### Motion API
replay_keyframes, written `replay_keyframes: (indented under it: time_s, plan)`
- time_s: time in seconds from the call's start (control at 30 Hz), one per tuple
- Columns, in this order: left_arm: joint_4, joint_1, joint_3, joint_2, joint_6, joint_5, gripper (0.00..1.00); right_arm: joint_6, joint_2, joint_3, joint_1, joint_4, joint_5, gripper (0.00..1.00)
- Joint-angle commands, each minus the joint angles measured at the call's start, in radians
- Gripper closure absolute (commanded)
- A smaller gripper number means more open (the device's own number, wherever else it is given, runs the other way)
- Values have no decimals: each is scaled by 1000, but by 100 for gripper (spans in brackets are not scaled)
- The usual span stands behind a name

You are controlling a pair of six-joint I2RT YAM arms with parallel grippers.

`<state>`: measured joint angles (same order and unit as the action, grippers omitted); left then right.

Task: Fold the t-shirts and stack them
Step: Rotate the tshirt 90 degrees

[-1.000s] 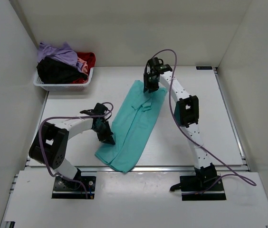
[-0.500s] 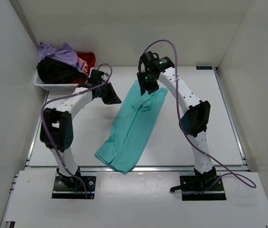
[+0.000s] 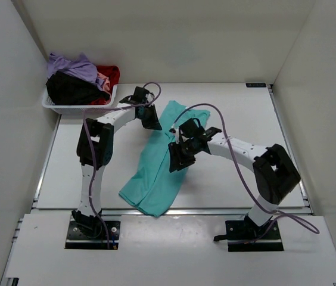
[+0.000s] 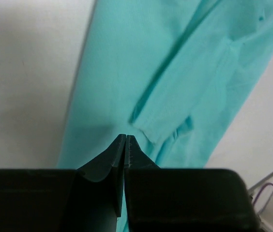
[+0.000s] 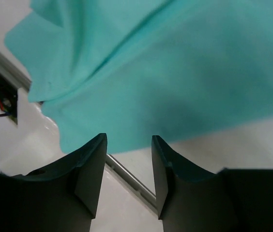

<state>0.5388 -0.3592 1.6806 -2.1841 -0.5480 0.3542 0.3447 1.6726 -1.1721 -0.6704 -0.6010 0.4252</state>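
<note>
On the table (image 3: 245,131), the teal t-shirt (image 3: 162,173) lies flat as a long, narrow strip folded lengthwise. It runs on a slant from the far middle down to the near edge, where its lower corner comes close to the metal rail (image 5: 127,174).

From above, the right end effector (image 3: 179,158) hangs over the middle of the strip and hides the cloth under it. In its wrist view (image 5: 129,140) the fingers stand apart, with only shirt (image 5: 175,72) and bare table showing between them and nothing held. A dark plate with red wires at that view's left edge is cut off and hard to make out.

The left end effector (image 3: 152,118) sits at the upper left edge of the shirt, its tips lost against the dark body from above. Its wrist view (image 4: 126,139) shows the two fingers pressed together with no cloth between them, poised over a small folded flap of the shirt (image 4: 127,72), which runs out of frame on three sides.

In the far left corner, a white basket (image 3: 75,108) holds a heap of t-shirts. The purple one (image 3: 72,64) lies on top, the black one (image 3: 70,89) is partly under it, the red one (image 3: 111,74) is behind, and the pink one (image 3: 102,79) shows only as a sliver.

A small dark mark on the table's far edge (image 3: 255,85) is too small to read.
</note>
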Motion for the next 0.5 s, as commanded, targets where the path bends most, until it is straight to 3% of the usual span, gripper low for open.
replay_keyframes:
  time_s: [0.0,0.13,0.23,0.47]
  plan:
    - [51,-20,173,-81,68,-61,87,28,57,23,-75,265,121,62]
    - [214,-46,433,-268,77,-116,87,48,98,84,-127,315,89,64]
    - [234,-40,504,-335,36,-100,87,80,78,192,-92,351,83,64]
    - [334,-15,694,-440,-10,-161,86,-16,116,167,9,204,-38,64]
